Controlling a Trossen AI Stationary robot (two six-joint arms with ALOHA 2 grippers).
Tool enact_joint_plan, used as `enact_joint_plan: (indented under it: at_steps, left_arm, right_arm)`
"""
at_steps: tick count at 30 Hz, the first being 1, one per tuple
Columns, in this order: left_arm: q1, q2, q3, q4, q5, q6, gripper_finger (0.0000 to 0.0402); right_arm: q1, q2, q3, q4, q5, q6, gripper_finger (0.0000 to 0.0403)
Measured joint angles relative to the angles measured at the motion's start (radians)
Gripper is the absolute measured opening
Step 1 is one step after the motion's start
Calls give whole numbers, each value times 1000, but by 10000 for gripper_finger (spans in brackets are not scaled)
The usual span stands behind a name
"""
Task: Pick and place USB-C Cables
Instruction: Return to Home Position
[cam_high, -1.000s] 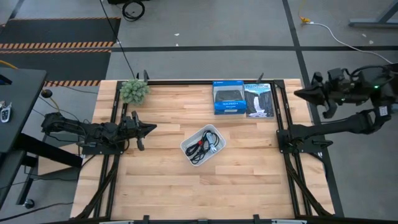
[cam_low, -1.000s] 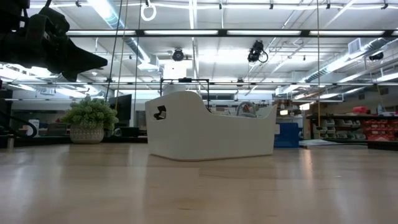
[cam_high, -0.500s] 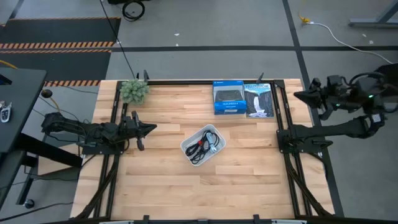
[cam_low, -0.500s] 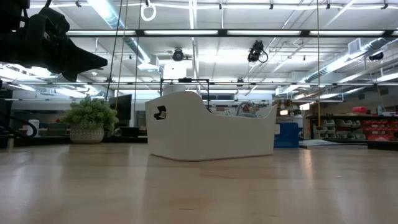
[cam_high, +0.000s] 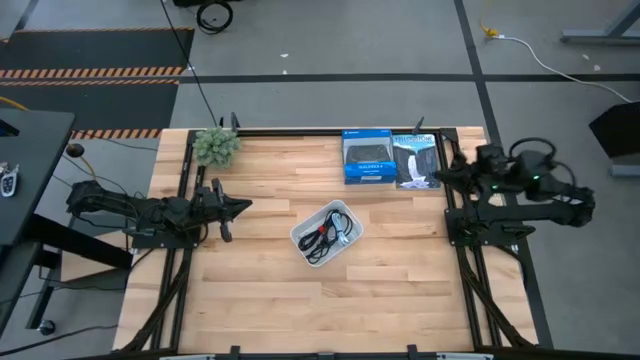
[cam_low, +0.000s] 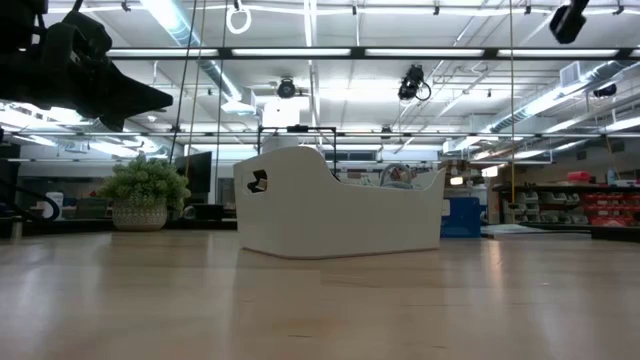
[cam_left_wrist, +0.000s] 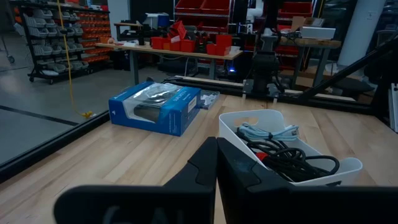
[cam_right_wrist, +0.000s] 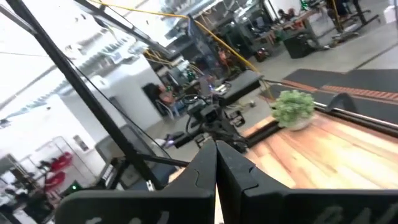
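The white tray (cam_high: 300, 236) sits mid-table with the USB-C cables (cam_high: 326, 236) bundled inside it. The left wrist view shows a pale blue-grey cord (cam_left_wrist: 267, 132) and black cords (cam_left_wrist: 297, 163) with a red band in the tray (cam_left_wrist: 245, 121); I cannot pick out a white cord. My left gripper (cam_high: 243, 208) hovers shut to the left of the tray, pointing at it, and its shut fingers (cam_left_wrist: 216, 163) fill the lower part of its wrist view. My right gripper (cam_high: 443, 172) is shut (cam_right_wrist: 216, 157) and hangs over the table's right rail, beside the booklet.
A blue retail box (cam_high: 367, 157) and a thin booklet with a picture cover lie at the far edge, behind the tray. A small potted plant (cam_high: 215, 146) stands at the far left corner. Black rails (cam_high: 452, 200) run along both sides. Bare wood lies near the tray.
My right arm has swung in from outside the table's right side toward the left, so its gripper now hangs over the right rail next to the booklet. It stayed shut. Part of that arm now shows at the top right of the low view.
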Motion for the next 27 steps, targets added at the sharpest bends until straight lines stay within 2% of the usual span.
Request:
enact_joint_plan:
  at_steps: [16, 23, 27]
  left_arm:
    - [0, 0, 0, 0, 0, 0, 11]
    - [0, 0, 0, 0, 0, 0, 11]
    - [0, 0, 0, 0, 0, 0, 11]
  right_arm:
    - [0, -6, -444, 567, -14, 195, 7]
    - [0, -6, -582, 813, -30, 264, 7]
    - [2, -6, -623, 868, -30, 290, 7]
